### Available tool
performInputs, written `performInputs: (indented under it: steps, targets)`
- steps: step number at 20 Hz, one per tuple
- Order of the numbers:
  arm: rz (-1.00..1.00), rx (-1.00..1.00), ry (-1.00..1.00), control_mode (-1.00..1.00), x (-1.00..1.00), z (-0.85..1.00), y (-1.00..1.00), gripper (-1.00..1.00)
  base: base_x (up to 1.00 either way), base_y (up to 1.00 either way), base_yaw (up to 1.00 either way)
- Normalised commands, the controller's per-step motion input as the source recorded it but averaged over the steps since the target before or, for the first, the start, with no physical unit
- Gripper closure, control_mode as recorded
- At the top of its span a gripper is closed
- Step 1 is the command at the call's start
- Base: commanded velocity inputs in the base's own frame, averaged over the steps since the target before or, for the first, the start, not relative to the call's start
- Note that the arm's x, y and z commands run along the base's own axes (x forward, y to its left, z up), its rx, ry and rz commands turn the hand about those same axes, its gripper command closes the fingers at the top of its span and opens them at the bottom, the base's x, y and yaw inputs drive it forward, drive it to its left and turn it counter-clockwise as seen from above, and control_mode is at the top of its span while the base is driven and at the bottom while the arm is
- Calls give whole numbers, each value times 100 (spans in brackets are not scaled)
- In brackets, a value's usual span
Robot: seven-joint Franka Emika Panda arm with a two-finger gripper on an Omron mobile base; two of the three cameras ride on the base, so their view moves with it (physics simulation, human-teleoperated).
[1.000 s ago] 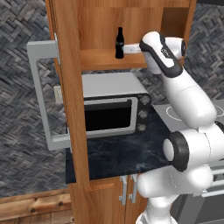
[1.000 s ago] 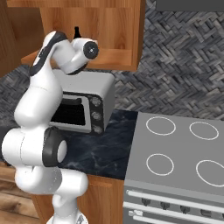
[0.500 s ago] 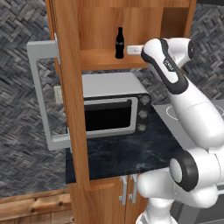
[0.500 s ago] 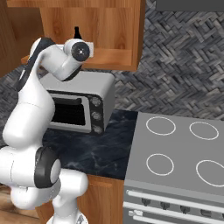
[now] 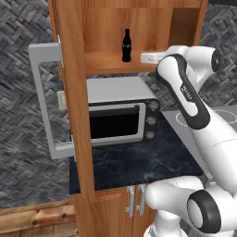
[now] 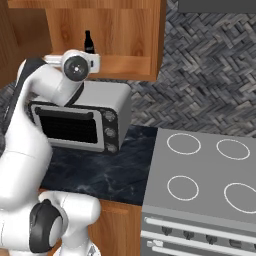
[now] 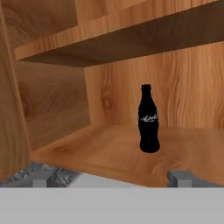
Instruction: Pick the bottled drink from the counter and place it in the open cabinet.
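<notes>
The bottle [image 7: 148, 124] was small, glossy black, with a narrow neck, a curved body and a faint pale script mark across its middle. It stood upright on the bottom board of the open cabinet [image 5: 111, 62], under the shelf [image 7: 131, 37], with bare wood all round it and the back wall behind. In the left base view the bottle [image 5: 126, 45] sat left of the middle of the board; in the right base view the bottle [image 6: 89, 42] showed above the arm's white wrist.

The gripper [image 7: 111, 178] showed as two small grey fingertips [image 7: 40, 179] at the bottom of the hand view, set wide apart and holding nothing. The rest of the fingers was cut off there. In the left base view the hand's white end [image 5: 152, 58] reached over the board's front edge, but the fingers could not be made out. The cabinet door [image 5: 76, 102] hid the left side of the microwave [image 5: 122, 111], and the arm covered part of the counter [image 5: 134, 162].

The bottle stood beyond the fingertips and apart from them, deeper in the cabinet, in line with the gap between them but nearer the right one.
</notes>
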Motion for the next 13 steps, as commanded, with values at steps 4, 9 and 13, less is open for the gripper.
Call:
performInputs:
  steps: [4, 9, 13]
  targets:
    - [-5, 0, 0, -100, -67, -1, -2, -100, 0, 0, 0]
    - [-6, 0, 1, -100, -60, 0, 0, -100, 0, 0, 0]
    - [-7, 0, 7, -100, -55, 0, 0, -100, 0, 0, 0]
